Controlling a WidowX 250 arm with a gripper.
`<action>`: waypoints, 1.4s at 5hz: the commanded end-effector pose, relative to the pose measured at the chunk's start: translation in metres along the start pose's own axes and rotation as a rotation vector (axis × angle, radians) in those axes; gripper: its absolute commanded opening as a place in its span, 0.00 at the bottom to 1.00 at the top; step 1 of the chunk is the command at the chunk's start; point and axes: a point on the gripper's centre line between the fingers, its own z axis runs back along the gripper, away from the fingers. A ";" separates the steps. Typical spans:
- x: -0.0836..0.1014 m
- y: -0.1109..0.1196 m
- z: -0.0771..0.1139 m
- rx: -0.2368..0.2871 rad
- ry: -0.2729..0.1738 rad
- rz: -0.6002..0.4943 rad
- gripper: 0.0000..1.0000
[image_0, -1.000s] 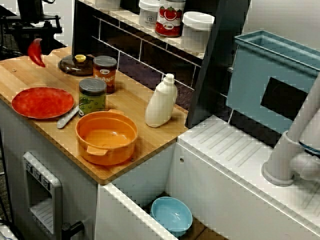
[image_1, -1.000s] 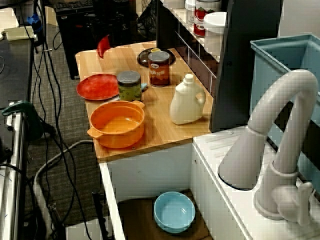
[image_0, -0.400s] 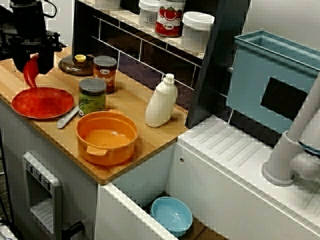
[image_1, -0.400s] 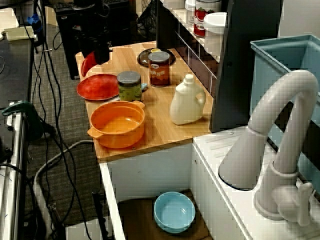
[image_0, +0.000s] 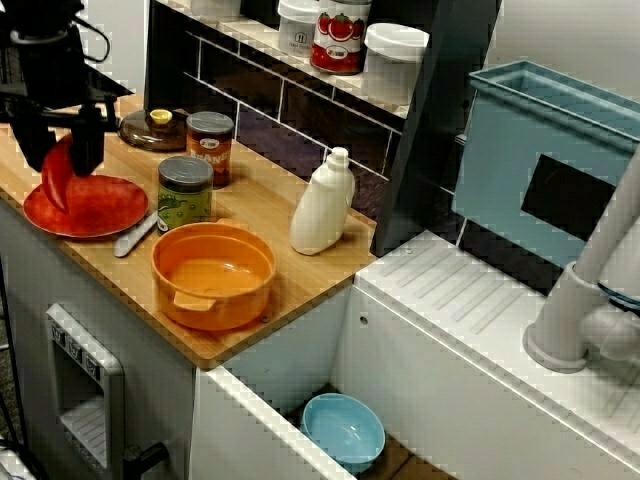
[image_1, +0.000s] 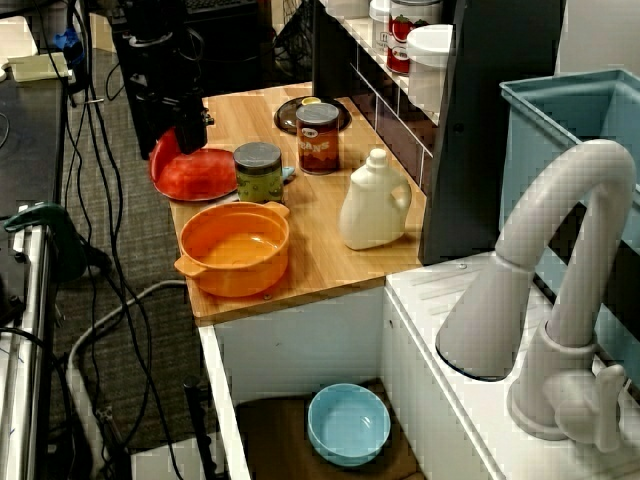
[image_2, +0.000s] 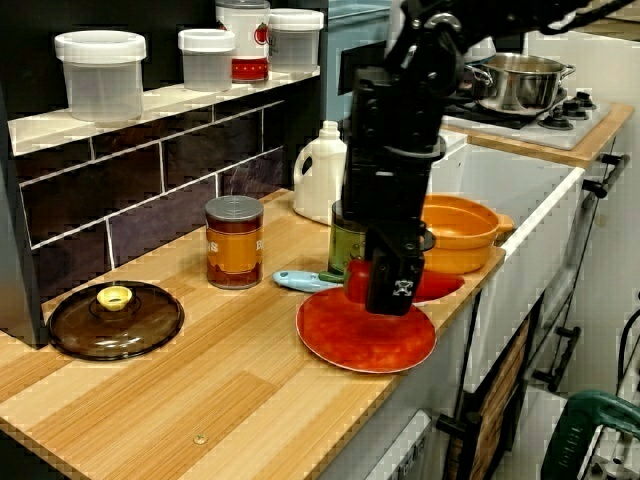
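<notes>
In the side view the gripper (image_2: 392, 292) is blocking most of the red pepper (image_2: 357, 283), so it is hard to tell whether the pepper's tip is touching the red plate (image_2: 365, 345). It is also covering much of the green can (image_2: 343, 245) just beside the plate. In the view from above, the arm (image_0: 45, 40) is running off the top left edge. The fingers (image_0: 90, 150) are clamped on the pepper from both sides, holding it upright over the plate's left part. The plate is lying on the tabletop (image_0: 270, 215). Right of the plate, the orange pot (image_0: 215, 305) is showing only its bare bottom. Far right of the plate and lower, a blue bowl (image_0: 343, 430) is sitting in an open compartment (image_0: 400, 460), partly hidden by a white panel (image_0: 250, 420).
</notes>
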 end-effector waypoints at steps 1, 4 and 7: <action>0.008 0.005 -0.005 0.025 -0.048 0.021 0.00; 0.027 0.008 -0.020 0.073 -0.020 0.067 1.00; 0.045 0.009 0.002 0.037 0.044 0.097 1.00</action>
